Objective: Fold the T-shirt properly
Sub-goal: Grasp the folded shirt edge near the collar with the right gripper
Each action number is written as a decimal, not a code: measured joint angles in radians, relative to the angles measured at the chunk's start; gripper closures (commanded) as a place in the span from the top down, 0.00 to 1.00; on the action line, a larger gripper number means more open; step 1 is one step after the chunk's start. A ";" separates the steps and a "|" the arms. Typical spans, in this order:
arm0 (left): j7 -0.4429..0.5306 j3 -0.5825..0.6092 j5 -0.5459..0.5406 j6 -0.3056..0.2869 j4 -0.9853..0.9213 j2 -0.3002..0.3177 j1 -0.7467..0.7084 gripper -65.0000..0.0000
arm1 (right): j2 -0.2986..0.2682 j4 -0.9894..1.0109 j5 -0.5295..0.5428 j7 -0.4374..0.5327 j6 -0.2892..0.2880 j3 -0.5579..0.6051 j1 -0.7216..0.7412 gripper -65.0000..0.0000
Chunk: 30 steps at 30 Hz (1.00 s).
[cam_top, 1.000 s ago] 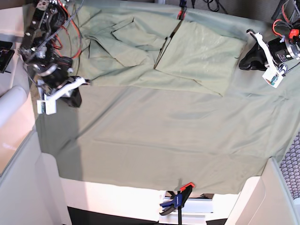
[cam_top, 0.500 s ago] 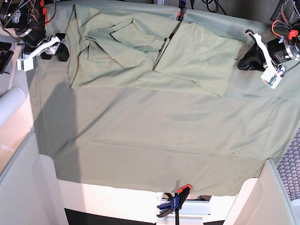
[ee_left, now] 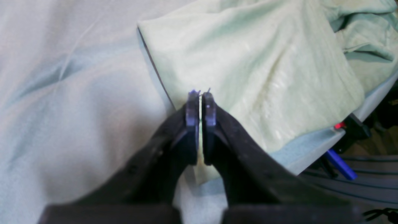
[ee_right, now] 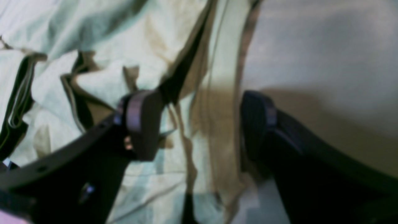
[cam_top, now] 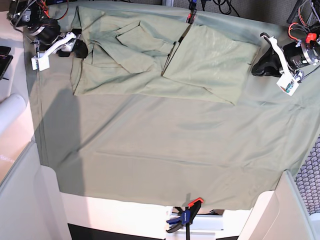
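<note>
Sage-green cloth covers the surface, held at the near edge by a blue-and-orange clamp. Beyond it, at the far half of the surface, lies the T-shirt, pale sage green, partly folded: one flat smooth panel on the base view's right, rumpled overlapping layers with a hemmed sleeve on its left. Left claw sits closed and empty just off the shirt's flat panel edge. Right claw stands wide open over the rumpled side, fingers either side of a fold, nothing gripped. Versus a second ago, the right arm has moved from the shirt's near-left corner to the middle of its left edge and opened; that shirt side looks pulled over.
</note>
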State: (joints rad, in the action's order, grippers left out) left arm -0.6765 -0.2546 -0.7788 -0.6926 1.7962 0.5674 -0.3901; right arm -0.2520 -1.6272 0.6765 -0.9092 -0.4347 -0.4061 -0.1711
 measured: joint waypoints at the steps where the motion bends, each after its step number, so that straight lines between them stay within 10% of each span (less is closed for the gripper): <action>1: 0.000 0.000 0.000 0.000 0.000 0.000 0.000 0.02 | 0.002 0.013 0.007 0.019 -0.002 0.010 0.002 0.62; 30: 0.000 0.000 0.000 0.000 0.000 -0.002 0.000 0.02 | 0.115 0.033 0.060 0.020 -0.029 0.095 0.026 0.62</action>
State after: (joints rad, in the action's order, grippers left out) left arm -0.6769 -0.2546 -0.7792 -0.6926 1.7962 0.5652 -0.3901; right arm -0.1371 -1.5940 0.7364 -0.8894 -0.4641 -0.3111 -0.1452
